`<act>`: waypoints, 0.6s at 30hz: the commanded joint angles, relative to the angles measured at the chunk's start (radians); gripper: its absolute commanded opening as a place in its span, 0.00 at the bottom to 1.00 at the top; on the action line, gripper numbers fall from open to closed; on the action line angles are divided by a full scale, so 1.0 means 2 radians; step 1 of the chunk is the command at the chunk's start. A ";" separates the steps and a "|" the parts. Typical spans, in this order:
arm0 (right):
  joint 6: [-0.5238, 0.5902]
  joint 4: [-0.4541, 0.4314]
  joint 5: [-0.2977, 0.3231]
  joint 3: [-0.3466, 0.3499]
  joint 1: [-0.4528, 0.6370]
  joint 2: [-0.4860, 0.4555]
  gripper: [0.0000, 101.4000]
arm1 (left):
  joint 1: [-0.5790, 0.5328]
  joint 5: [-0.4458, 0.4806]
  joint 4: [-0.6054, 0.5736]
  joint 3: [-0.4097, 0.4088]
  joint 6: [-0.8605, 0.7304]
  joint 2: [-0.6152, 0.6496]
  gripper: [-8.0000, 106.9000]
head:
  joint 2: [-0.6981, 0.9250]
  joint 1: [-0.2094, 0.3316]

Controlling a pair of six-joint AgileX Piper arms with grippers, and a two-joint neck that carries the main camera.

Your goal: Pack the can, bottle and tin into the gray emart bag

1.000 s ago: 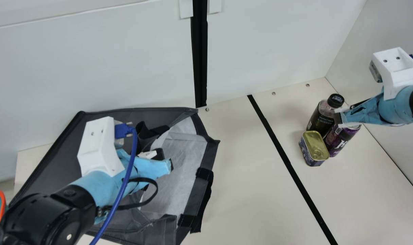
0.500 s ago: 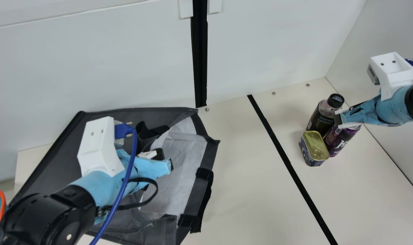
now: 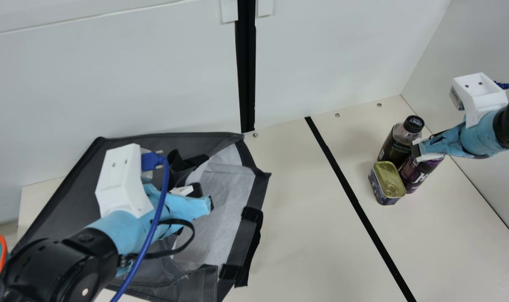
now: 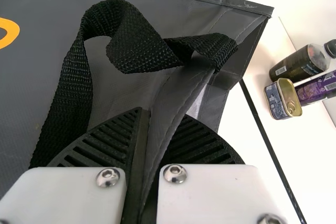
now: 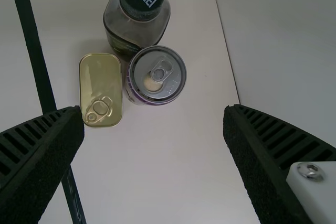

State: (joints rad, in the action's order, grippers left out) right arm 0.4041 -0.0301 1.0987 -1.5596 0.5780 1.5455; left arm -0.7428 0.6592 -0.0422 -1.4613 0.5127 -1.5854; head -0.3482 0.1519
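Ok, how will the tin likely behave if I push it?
The tin would probably slide rather than roll, being low and boxy. Its metal lid suggests a stiff body. Pushed toward the can close beside it, it may bump that.

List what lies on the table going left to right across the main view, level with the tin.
Gray emart bag → black line → tin → purple can.
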 commanded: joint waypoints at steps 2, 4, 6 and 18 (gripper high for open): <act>0.001 0.000 -0.001 0.002 0.001 0.004 0.90 | 0.000 0.000 0.000 0.000 0.000 0.000 0.16 | 0.000 0.011; 0.000 0.001 -0.003 0.004 0.001 0.008 0.90 | 0.000 0.000 0.000 0.000 0.000 0.000 0.16 | 0.000 0.011; 0.000 0.001 -0.005 0.005 0.002 0.012 0.90 | 0.000 0.000 0.000 0.000 0.000 0.000 0.16 | 0.000 0.011; -0.003 0.004 -0.016 0.006 0.002 0.038 0.90 | 0.000 0.000 0.000 0.000 0.000 0.000 0.16 | 0.000 0.011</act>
State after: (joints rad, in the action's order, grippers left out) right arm 0.4000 -0.0232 1.0694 -1.5455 0.5812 1.6189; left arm -0.7428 0.6592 -0.0422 -1.4613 0.5127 -1.5854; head -0.3482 0.1519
